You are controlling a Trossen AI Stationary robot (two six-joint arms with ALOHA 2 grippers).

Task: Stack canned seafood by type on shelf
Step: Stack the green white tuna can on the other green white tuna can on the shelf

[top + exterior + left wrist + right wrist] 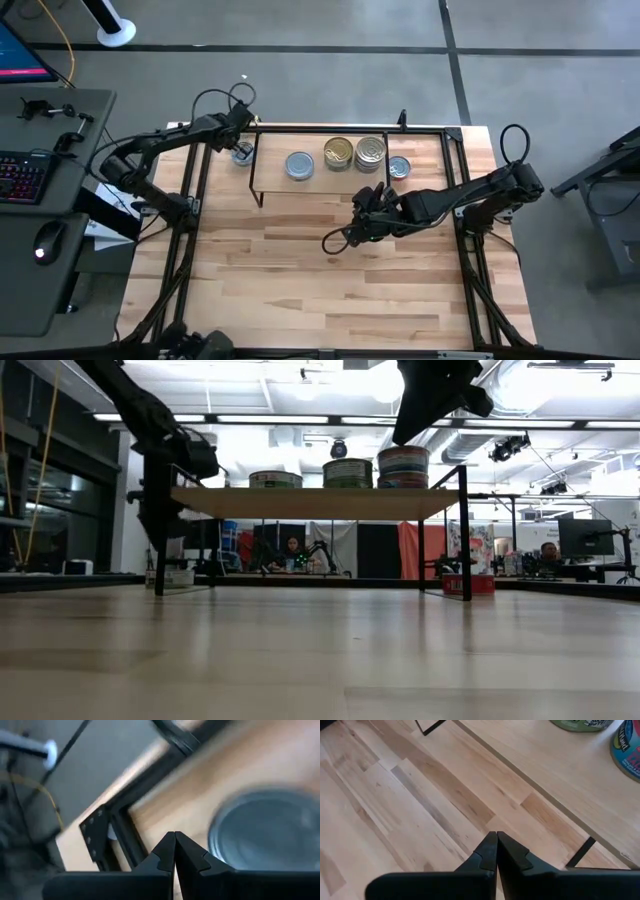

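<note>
The shelf [420, 150] stands at the table's far side and carries three groups of canned seafood: a silver-topped tin [299, 165], a gold-topped tin [338, 152] and a stack of two tins [403, 466]. A silver-topped tin [270, 830] rests on the table left of the shelf. My left gripper [175, 840] hangs shut just beside that tin, slanting down. Another silver-topped tin [399, 167] sits on the table just beyond the shelf's right end. My right gripper [496, 840] is shut and hovers over the bare table in front of the shelf, holding nothing.
The black metal frame [190, 200] runs along the table's edges, with its corner bracket [97, 832] close to my left gripper. A desk with a keyboard [25, 175] stands to the left, beyond the table. The wooden table top [330, 290] spreads out in front of the shelf.
</note>
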